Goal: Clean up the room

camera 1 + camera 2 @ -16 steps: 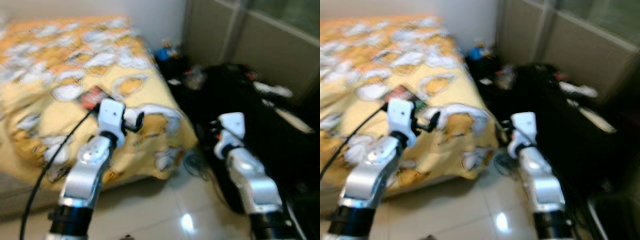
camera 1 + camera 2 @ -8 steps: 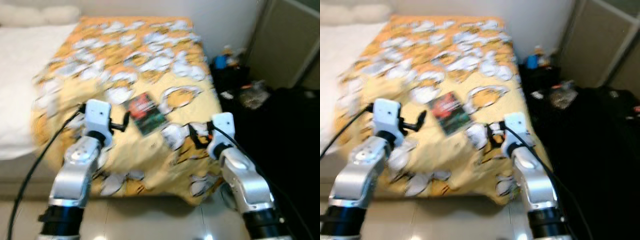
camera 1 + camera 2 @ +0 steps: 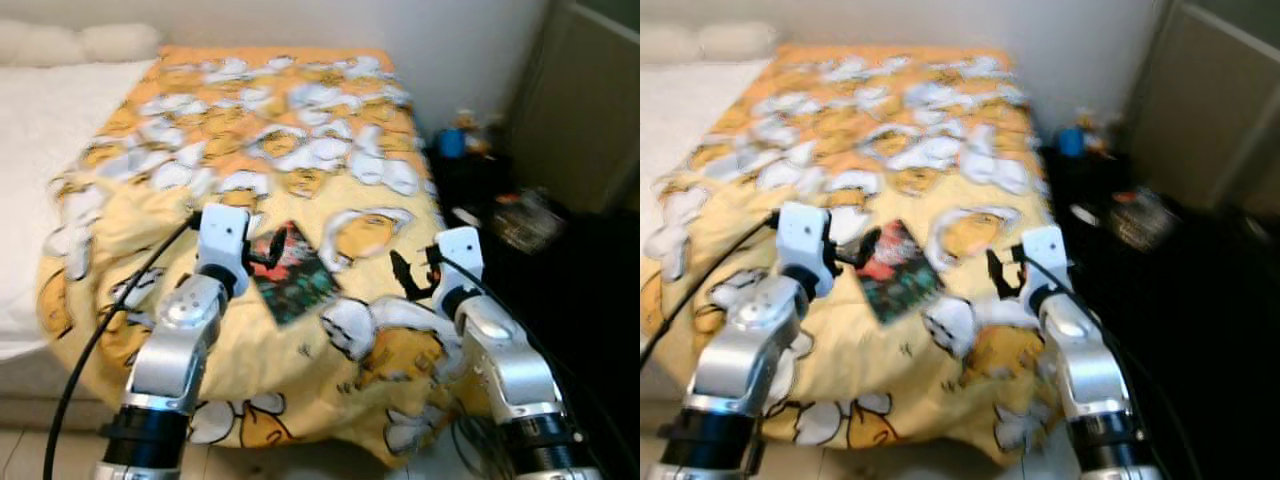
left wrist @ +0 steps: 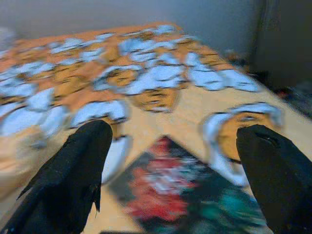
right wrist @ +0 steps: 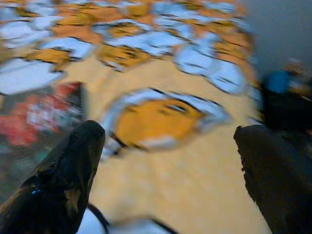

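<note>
1. A flat book with a dark cover printed in red and teal lies on the yellow patterned blanket, near the foot end of the bed. It looks like the thing to tidy first.
2. The book lies just ahead of the left gripper and slightly toward the robot's right. In the left wrist view it sits between and just beyond the two black fingers.
3. The left gripper is spread wide and holds nothing.
4. The right gripper is also wide apart and empty. It hangs over a white and orange patch of the blanket, with the book off to its left.
5. The book's long axis runs diagonally, from the far left corner toward the near right corner, so it lies skewed to the left gripper's line of reach.
6. The left arm is judged the nearer one; it would likely need to turn its wrist to meet a book edge squarely.
</note>
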You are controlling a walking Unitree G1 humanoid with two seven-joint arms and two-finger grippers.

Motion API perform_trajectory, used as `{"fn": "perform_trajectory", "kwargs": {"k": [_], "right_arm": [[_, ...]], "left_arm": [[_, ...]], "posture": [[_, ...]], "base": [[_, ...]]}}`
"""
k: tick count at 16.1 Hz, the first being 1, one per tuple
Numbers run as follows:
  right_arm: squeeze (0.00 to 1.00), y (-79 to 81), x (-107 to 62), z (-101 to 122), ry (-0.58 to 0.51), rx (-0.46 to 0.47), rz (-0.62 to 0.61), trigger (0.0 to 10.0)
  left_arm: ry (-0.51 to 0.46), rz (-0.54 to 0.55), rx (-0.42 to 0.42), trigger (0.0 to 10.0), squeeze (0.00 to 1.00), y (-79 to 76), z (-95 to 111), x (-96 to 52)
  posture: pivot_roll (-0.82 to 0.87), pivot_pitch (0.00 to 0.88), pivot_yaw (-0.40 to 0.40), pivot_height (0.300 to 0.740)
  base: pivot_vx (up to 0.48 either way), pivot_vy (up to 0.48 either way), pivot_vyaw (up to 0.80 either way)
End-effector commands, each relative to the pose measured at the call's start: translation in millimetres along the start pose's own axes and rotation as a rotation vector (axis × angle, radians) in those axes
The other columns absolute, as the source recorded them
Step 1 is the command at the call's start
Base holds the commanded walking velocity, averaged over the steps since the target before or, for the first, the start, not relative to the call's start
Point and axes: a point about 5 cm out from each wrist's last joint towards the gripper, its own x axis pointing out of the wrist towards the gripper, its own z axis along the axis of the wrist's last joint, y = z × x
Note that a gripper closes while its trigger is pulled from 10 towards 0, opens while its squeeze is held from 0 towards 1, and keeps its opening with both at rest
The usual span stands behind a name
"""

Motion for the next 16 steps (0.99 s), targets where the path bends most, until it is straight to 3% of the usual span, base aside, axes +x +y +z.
{"fn": "perform_trajectory", "kwargs": {"k": [1,6,10,16], "right_arm": [[0.0,11.3,2.2,5.8,-0.025,0.005,0.048,10.0],[0.0,9.9,-2.4,-3.2,0.007,0.017,0.055,10.0],[0.0,13.0,-5.1,-5.2,0.011,-0.002,0.083,10.0],[0.0,9.7,-4.8,-7.9,0.027,0.015,0.058,10.0]], "left_arm": [[0.008,0.035,0.009,10.0,1.0,10.1,-1.2,-2.2],[0.009,0.045,0.006,10.0,1.0,5.0,-4.4,-4.4],[0.012,0.048,0.004,10.0,1.0,3.2,-5.4,-5.5],[0.009,0.054,0.014,10.0,1.0,4.3,-4.9,-4.5]], "posture": [[0.05,0.0,0.02,0.74],[0.04,0.0,0.017,0.74],[0.04,0.0,0.018,0.74],[0.04,0.0,0.016,0.74]], "base": [[0.424,0.0,0.8],[0.062,-0.048,0.0],[0.0,-0.48,0.8],[0.0,-0.444,0.0]]}}
